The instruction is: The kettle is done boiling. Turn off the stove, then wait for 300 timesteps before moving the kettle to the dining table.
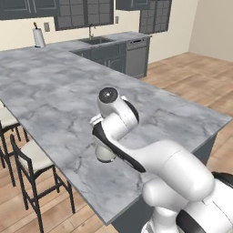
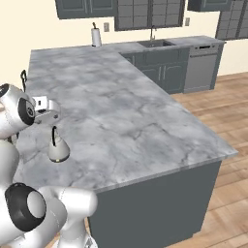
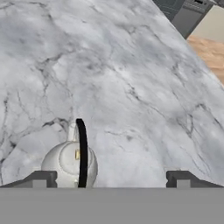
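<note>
Right base view shows the kettle (image 2: 58,151) standing upright on the dining table (image 2: 126,116), near the table's close edge and toward the robot's left. The left base view agrees: the kettle (image 1: 105,154) sits on the marble, partly hidden behind the arm. The chairs (image 1: 32,157) stand along the table's far-left side in that view.

Hand view places the gripper (image 3: 110,178) above and just beside the kettle (image 3: 69,164). Its 2 fingertips are spread wide, and the black handle stands near the left one, touching neither. The claw is open and holds nothing.

Judgement: the kettle has been delivered and released on the table, so the final step looks complete or nearly so. The stove is not available for inspection, so the burner's state cannot be confirmed. Remaining work appears limited to pulling the arm clear without knocking the kettle.
</note>
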